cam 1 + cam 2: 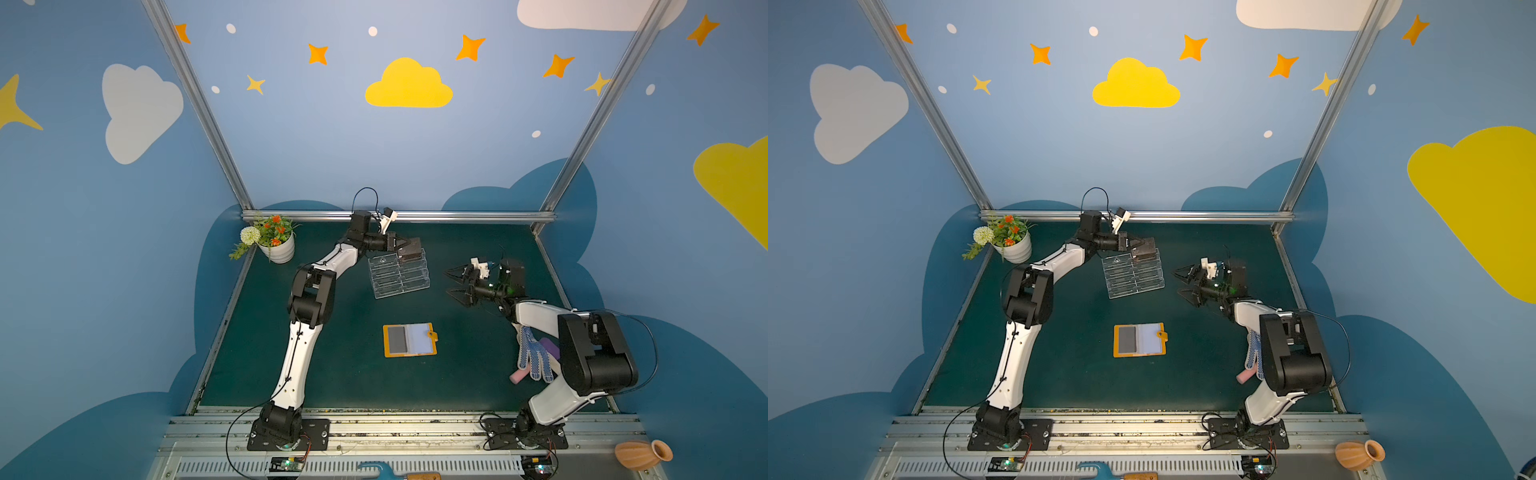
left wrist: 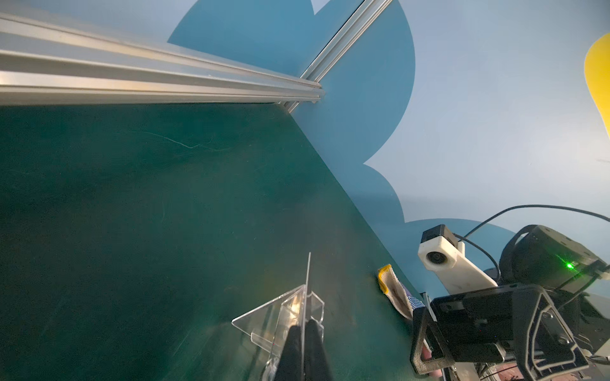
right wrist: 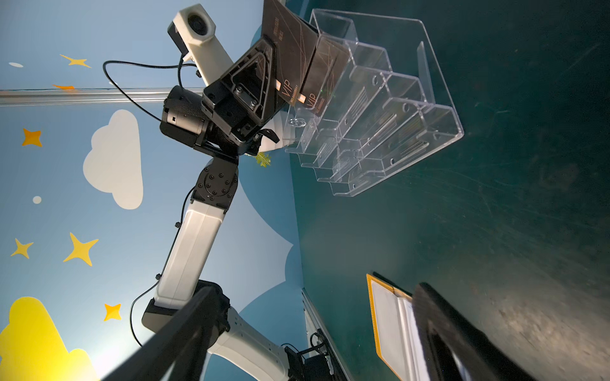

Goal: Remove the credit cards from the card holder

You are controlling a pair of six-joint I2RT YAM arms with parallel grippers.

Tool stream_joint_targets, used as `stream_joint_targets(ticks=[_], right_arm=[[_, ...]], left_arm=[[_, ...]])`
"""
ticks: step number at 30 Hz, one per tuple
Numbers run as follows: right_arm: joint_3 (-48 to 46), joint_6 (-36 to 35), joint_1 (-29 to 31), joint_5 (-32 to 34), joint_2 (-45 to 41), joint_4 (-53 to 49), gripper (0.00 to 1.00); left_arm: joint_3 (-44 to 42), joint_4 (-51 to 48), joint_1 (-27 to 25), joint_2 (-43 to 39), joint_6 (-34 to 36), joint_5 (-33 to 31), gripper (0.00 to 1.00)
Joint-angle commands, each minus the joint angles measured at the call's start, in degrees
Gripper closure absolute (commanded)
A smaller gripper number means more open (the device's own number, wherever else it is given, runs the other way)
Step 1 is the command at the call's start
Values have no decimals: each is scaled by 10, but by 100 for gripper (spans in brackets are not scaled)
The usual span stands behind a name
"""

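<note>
At the far left rear corner of the green mat (image 1: 340, 374), a white pot of flowers (image 1: 277, 245) is seen. The left arm is stretched toward the back, and the left gripper (image 1: 405, 245) is clamped on one dark credit card (image 3: 290, 43), which is pinched flat between the fingers (image 2: 293, 346). This card is held at the top tier of the clear acrylic stand (image 1: 401, 278); whether its lower edge rests inside the pocket cannot be told. Just beside it, a second dark card (image 3: 325, 76) is seated upright in the top tier, and "VIP" lettering is visible on both in the right wrist view. The lower tiers are seen through as bare plastic.

In front of the stand, near the middle of the mat, the card holder (image 1: 409, 354) is laid open and flat in both top views, with its snap tab (image 1: 432, 335) on the right edge. A grey-dark rectangle (image 1: 397, 338) is seen under the left sleeve page; the right page looks pale.

To the right of the stand, the right gripper (image 1: 448, 283) is held above the mat with its jaws wide apart and nothing between them, pointed toward the stand. Under the right arm, a white glove with blue dots (image 1: 536, 357) is draped over a pink object (image 1: 519, 376). Off the mat at the front right, a clay vase (image 1: 642, 455) is laid on its side.
</note>
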Motion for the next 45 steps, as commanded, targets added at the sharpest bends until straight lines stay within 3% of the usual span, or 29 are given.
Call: stream_joint_targets(ticks=[1, 15, 25, 35, 39, 45], right_arm=[[-5, 2, -1, -4, 3, 13, 10], [-6, 5, -1, -2, -5, 13, 10], [-6, 7, -1, -6, -11, 16, 10], [-11, 2, 1, -7, -21, 17, 10], [-9, -30, 2, 5, -39, -38, 10], [41, -168, 29, 79, -81, -297, 10]], left_arm=[[-18, 21, 1, 5, 10, 7, 95], [-94, 74, -2, -36, 16, 9, 89], [-111, 65, -6, -64, 29, -4, 63], [-136, 80, 2, -131, -1, -44, 24], [-173, 123, 23, -172, -57, -83, 6], [-339, 156, 56, -345, -124, -205, 1]])
